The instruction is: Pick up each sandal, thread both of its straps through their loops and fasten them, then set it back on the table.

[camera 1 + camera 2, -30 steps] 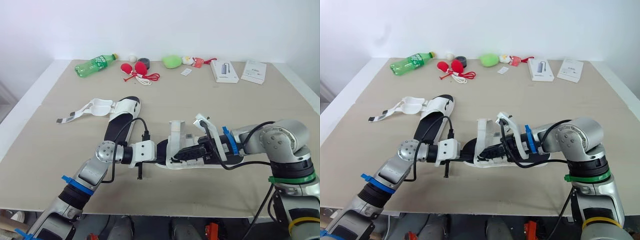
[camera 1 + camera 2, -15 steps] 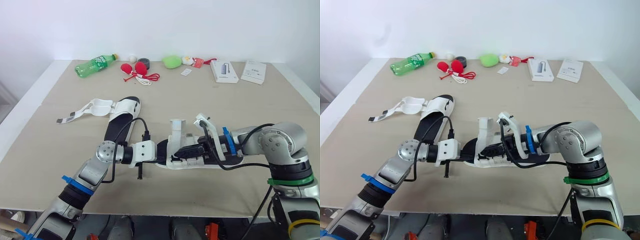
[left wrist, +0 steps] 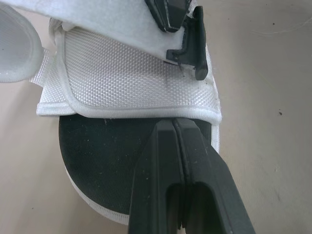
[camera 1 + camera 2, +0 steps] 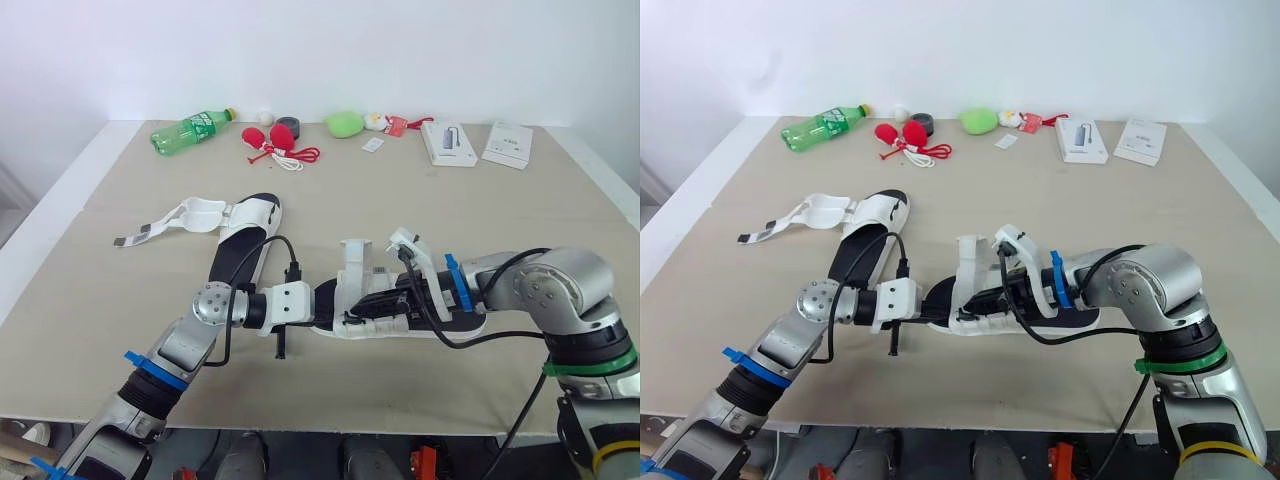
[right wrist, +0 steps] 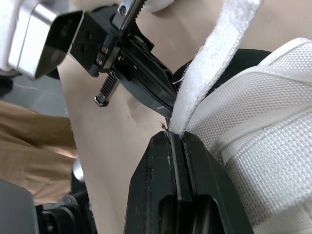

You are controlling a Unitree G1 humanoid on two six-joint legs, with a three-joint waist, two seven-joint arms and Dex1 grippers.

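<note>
My right gripper is clamped tight on the white strap of the near sandal — the strap rises straight out of my fingertips, just beside the sandal's mesh upper. My left gripper has its fingers pressed together as well, tips over the black insole at the edge of the mesh; I cannot tell whether anything is caught between them. The sandal is at the front middle of the table, between my two grippers. The other sandal lies farther back on my left, its straps spread loose on the tabletop — well apart from both grippers.
</note>
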